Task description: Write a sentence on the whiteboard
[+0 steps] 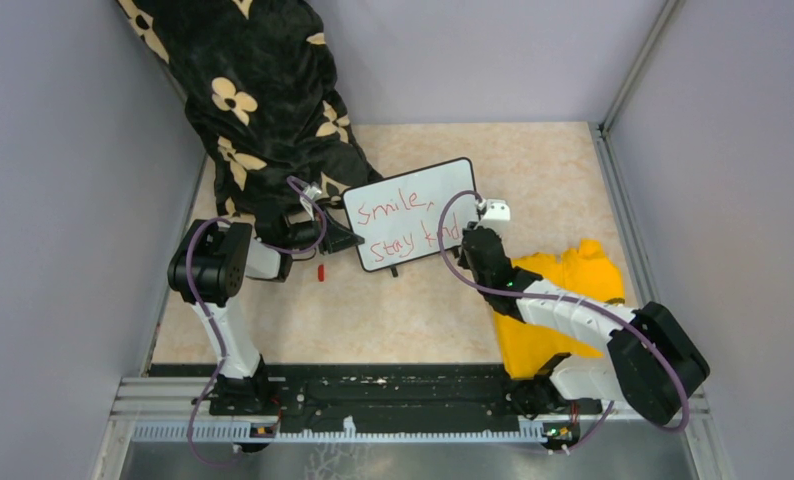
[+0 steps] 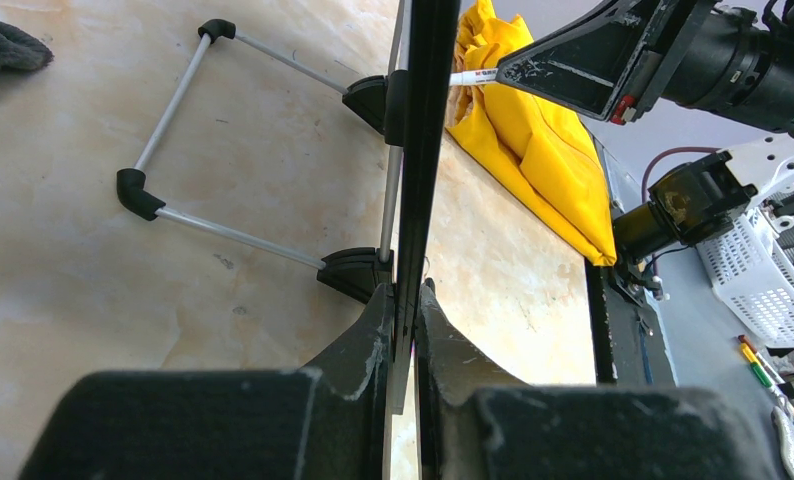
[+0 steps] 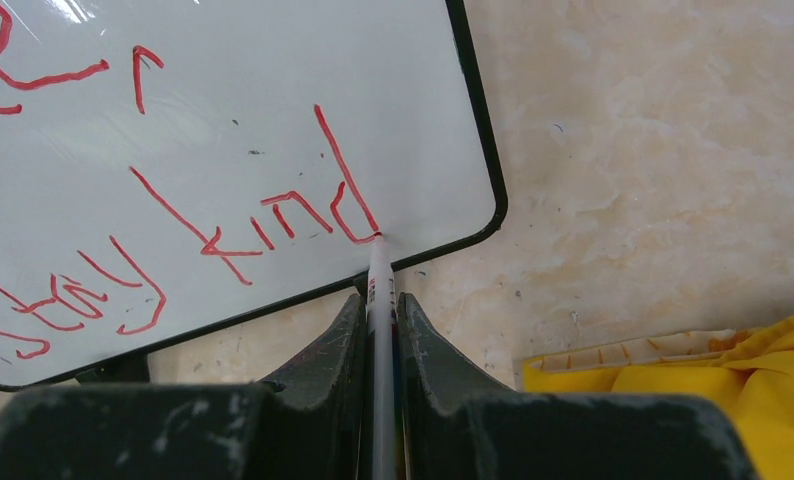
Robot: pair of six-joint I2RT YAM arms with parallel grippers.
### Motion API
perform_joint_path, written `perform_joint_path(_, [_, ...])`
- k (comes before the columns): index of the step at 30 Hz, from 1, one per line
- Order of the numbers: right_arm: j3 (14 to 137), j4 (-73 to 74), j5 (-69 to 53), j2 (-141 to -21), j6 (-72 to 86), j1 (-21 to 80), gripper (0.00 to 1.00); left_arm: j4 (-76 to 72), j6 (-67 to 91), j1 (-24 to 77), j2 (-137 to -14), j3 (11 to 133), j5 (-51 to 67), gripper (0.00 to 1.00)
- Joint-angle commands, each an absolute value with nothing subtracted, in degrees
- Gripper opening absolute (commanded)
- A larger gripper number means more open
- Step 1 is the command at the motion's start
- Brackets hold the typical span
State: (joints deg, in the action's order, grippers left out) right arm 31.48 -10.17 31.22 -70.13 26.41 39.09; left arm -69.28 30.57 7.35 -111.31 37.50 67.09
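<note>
The whiteboard [image 1: 409, 190] stands tilted on the table's middle, carrying the red sentence [image 1: 405, 226] "Smile, Stay kind". My left gripper [image 1: 345, 238] is shut on the board's left edge; in the left wrist view the whiteboard [image 2: 428, 130] appears edge-on between the left gripper [image 2: 405, 292] jaws. My right gripper [image 1: 470, 237] is shut on a thin white marker [image 3: 379, 290]. The marker tip touches the whiteboard [image 3: 273, 90] at the foot of the final "d" of the sentence [image 3: 273, 215], close to the lower right corner. The right gripper [image 3: 378, 300] sits just below the board's frame.
A yellow cloth [image 1: 563, 285] lies under the right arm. A black flowered cloth [image 1: 263, 100] hangs at the back left. A small red cap [image 1: 321, 271] lies by the left gripper. The board's wire stand [image 2: 173, 110] rests behind it. Grey walls enclose the table.
</note>
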Motion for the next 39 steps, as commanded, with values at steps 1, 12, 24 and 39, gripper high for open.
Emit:
perform_joint_path(1, [33.4,-12.1,33.9,-68.2,26.9,37.9,0.00,-63.9,29.8,7.4,-112.9,37.1,65.5,0.00])
perform_joint_path(12, [31.8,-11.7,28.7,-63.7,25.6,37.8,0.00,-63.9,29.8,7.4,-112.9,37.2,65.6,0.00])
perform_joint_path(24, [32.3,-15.2,26.7,-60.3,20.3,46.0,0.00,-63.9,29.8,7.4,-112.9,37.1,65.7,0.00])
perform_joint_path(39, [35.5,-23.1,34.1,-69.2,19.4,48.4,0.00,-63.5,29.5,7.4,-113.0,37.3,65.7,0.00])
